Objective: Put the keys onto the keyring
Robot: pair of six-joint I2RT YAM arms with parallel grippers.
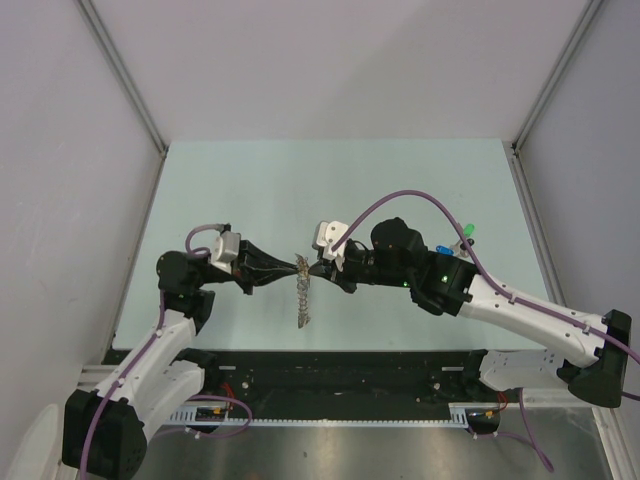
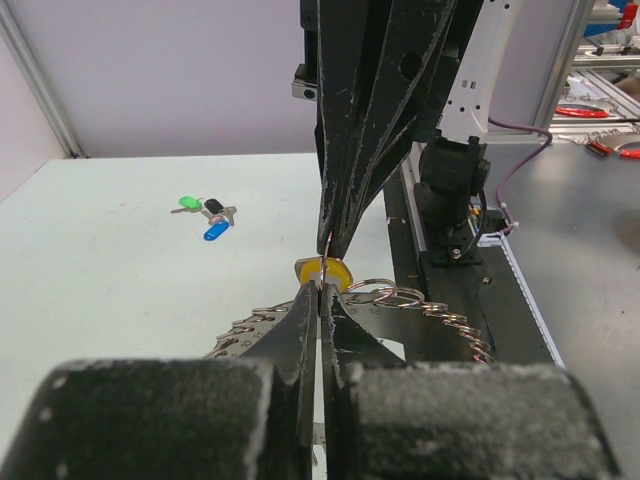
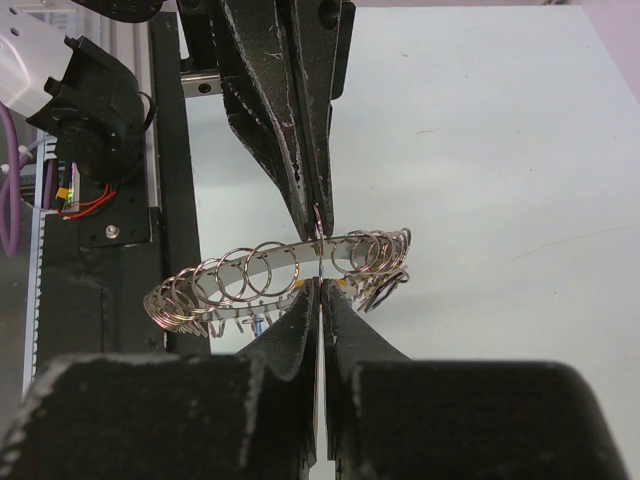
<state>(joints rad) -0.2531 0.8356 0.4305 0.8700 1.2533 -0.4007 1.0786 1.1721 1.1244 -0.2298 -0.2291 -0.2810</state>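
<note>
Working over the pale table (image 1: 330, 180), centre of the overhead view. There, left gripper (image 1: 296, 266) and right gripper (image 1: 312, 267) nose to nose, both pinched fully shut. Holding the keyring (image 1: 303, 300) up between them, hanging from the pinch toward the lower edge of the frame.

From the right wrist view: own tips clamped on a small loop just below the ring's band at mid frame, opposite tips nipping one of the small loops just above.

Spotted the yellow key (image 2: 325, 270) wedged right at the meeting point, centre of the left wrist view. Can't tell held by which side, or already threaded or not.

Rest of the keys (image 2: 207, 215) (green, black, blue) bunched left of centre in that view, well apart from the ring.

Reads as mid-threading on the first key. Next, probably: work the yellow one fully onto a loop, then release one side only and fetch from the bunch. Need to keep the other clamp on or risk dropping the ring.
</note>
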